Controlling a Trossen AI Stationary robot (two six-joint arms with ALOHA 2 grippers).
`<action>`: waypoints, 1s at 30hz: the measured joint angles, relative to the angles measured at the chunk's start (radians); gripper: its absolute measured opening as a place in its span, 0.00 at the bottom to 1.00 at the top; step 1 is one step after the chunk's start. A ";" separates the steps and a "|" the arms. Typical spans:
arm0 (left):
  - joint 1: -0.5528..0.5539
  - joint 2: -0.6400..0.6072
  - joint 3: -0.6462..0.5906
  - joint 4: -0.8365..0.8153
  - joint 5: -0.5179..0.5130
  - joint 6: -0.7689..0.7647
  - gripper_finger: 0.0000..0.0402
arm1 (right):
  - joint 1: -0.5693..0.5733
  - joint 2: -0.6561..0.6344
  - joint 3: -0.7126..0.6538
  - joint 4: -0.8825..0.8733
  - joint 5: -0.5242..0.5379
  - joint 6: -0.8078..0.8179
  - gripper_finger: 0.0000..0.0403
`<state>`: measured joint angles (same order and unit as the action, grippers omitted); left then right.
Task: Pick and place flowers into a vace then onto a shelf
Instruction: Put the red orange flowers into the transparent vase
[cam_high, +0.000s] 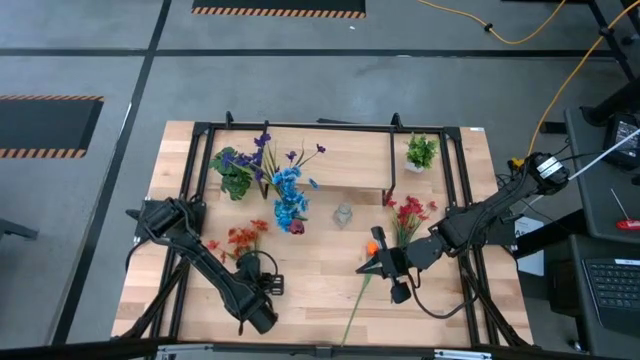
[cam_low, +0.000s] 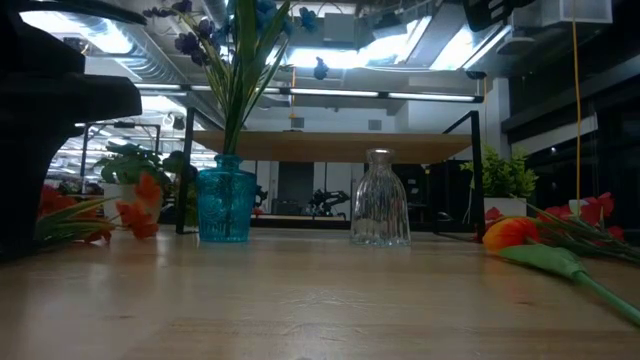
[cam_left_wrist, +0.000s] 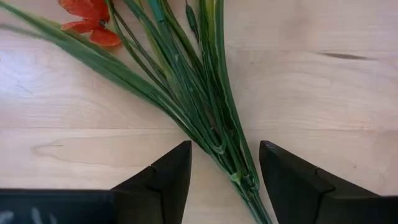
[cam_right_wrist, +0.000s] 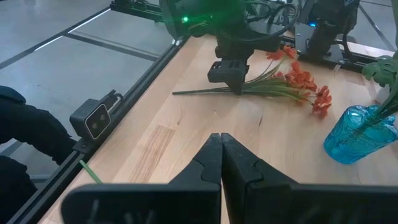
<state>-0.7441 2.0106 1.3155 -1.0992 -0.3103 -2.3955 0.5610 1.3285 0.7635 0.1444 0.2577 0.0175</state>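
Blue flowers (cam_high: 288, 190) already stand in the blue vase (cam_high: 290, 215), while the left gripper (cam_left_wrist: 222, 177), fingers spread, straddles the orange spray's (cam_high: 240, 240) stems on the table; right gripper (cam_right_wrist: 221, 163) waits shut.

Counter (cam_high: 320, 270): pale wood, smooth matt. Clear vase (cam_low: 380, 200): ribbed glass, glossy; blue vase (cam_low: 224, 205) same. Flower stems (cam_left_wrist: 199, 93): plastic-looking. Shelf (cam_low: 330, 146): wood, black metal legs.

Flowers (cam_high: 287, 196) in vase (cam_low: 224, 205), left of empty vase (cam_low: 380, 213)
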 joint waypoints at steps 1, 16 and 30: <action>0.000 0.000 0.000 0.000 0.002 0.000 0.44 | 0.000 0.000 0.000 0.000 0.000 0.000 0.00; -0.004 0.057 0.005 -0.004 0.009 0.007 0.29 | 0.000 0.000 0.000 0.000 0.000 0.006 0.00; -0.066 0.067 0.041 -0.040 -0.003 0.029 0.07 | 0.000 0.000 0.000 0.000 0.000 0.031 0.00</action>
<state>-0.8101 2.0772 1.3570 -1.1390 -0.3138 -2.3662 0.5606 1.3285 0.7635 0.1448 0.2579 0.0481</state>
